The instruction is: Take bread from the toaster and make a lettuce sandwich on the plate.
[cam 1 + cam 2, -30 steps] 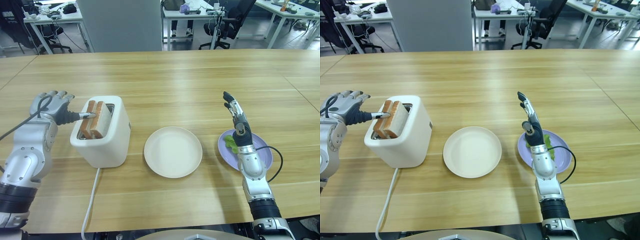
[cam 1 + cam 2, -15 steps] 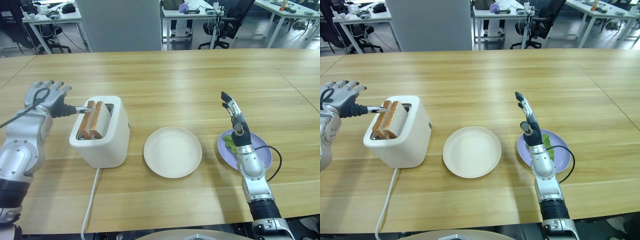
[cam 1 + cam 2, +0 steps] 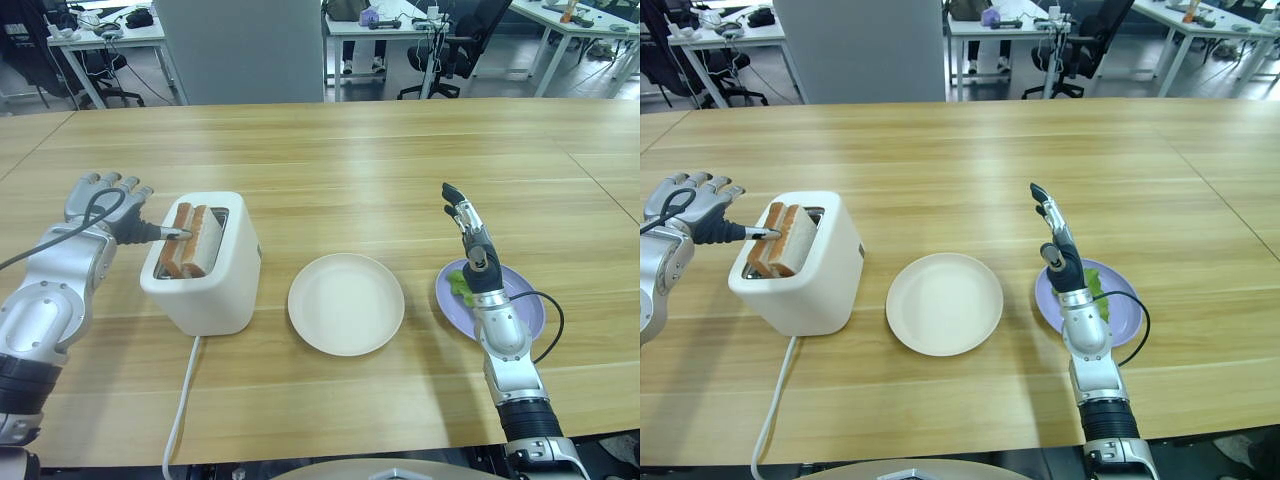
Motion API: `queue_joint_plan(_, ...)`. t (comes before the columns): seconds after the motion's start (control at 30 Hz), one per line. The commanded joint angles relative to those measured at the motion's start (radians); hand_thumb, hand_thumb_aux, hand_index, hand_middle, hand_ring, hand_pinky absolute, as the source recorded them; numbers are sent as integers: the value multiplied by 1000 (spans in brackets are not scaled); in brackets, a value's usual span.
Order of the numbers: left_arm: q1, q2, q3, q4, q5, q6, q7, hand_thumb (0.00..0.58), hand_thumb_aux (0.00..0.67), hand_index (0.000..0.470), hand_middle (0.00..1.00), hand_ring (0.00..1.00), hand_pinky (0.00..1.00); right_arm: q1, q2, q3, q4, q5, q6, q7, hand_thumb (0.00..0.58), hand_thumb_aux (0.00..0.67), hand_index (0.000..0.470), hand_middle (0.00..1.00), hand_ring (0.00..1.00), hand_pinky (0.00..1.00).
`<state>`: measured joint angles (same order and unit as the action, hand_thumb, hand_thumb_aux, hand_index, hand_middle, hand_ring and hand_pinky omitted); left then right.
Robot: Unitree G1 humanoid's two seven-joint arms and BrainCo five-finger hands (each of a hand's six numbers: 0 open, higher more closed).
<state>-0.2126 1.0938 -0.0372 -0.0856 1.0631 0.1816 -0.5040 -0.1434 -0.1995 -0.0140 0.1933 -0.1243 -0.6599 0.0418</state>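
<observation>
- Left hand point(image 3: 105, 205) is on the left side of the toaster point(image 3: 205, 275), up around its top edge. The fingers are spread loose and aren't gripping anything.
- One digit pokes out sideways toward the toaster, and its tip looks like it's right on the top edge of the outer slice of bread point(image 3: 193, 240). Can't say for sure whether it's pressing or just grazing.
- The left forearm comes in low from the toaster's left, angled up to the hand.
- Both bread slices are standing in the toaster slots, tops sticking out.
- Right hand point(image 3: 470, 235) is well to the right of the toaster. It's flat and released, fingers straight and pointing away from the robot, seen edge-on, holding nothing.
- It hangs over a purple plate point(image 3: 528, 315) with the lettuce point(image 3: 460, 282) on it.
- The white plate point(image 3: 346, 303) sits on the tabletop point(image 3: 380, 160) just right of the toaster, between it and the purple plate.
- The toaster's cord point(image 3: 180, 400) runs toward the near edge.
</observation>
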Motion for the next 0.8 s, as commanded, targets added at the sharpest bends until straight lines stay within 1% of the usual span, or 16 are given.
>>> queue_joint_plan(0.03,33,-21,-37,30,-2,-9,-24,62,37,25,0,0,0,15,-3,-5,-15,8,13,5,0,0,0,0,0,0)
queue_joint_plan(0.07,39,-23,-34,31,-4,-5,-24,62,37,25,0,0,0,15,-3,-4,-15,9,13,5,0,0,0,0,0,0)
queue_joint_plan(0.13,55,-26,-22,31,-12,2,-25,83,50,34,0,0,0,13,-3,-3,-14,9,13,6,0,0,0,0,0,0)
queue_joint_plan(0.27,91,-8,18,30,-28,10,-20,75,45,31,0,0,0,13,-3,-3,-15,9,15,7,0,0,0,0,0,0)
queue_joint_plan(0.33,104,8,38,31,-34,11,-16,40,24,16,0,0,0,15,-3,-3,-17,9,16,7,0,0,0,0,0,0)
queue_joint_plan(0.37,112,14,50,32,-41,11,-14,40,24,16,0,0,0,15,-3,-3,-17,9,16,7,0,0,0,0,0,0)
queue_joint_plan(0.4,121,22,60,33,-45,10,-13,0,0,0,0,0,0,15,-3,-3,-17,9,16,7,0,0,0,0,0,0)
queue_joint_plan(0.53,152,54,96,30,-59,12,-6,0,0,0,0,0,0,12,-3,-3,-15,9,18,8,0,0,0,0,0,0)
queue_joint_plan(0.63,152,58,89,25,-61,4,-6,0,0,0,0,0,0,11,-4,-4,-13,9,18,8,0,0,0,0,0,0)
queue_joint_plan(0.8,111,8,42,10,-75,-16,8,0,0,0,0,0,0,9,-5,-4,-9,7,16,8,0,0,0,0,0,0)
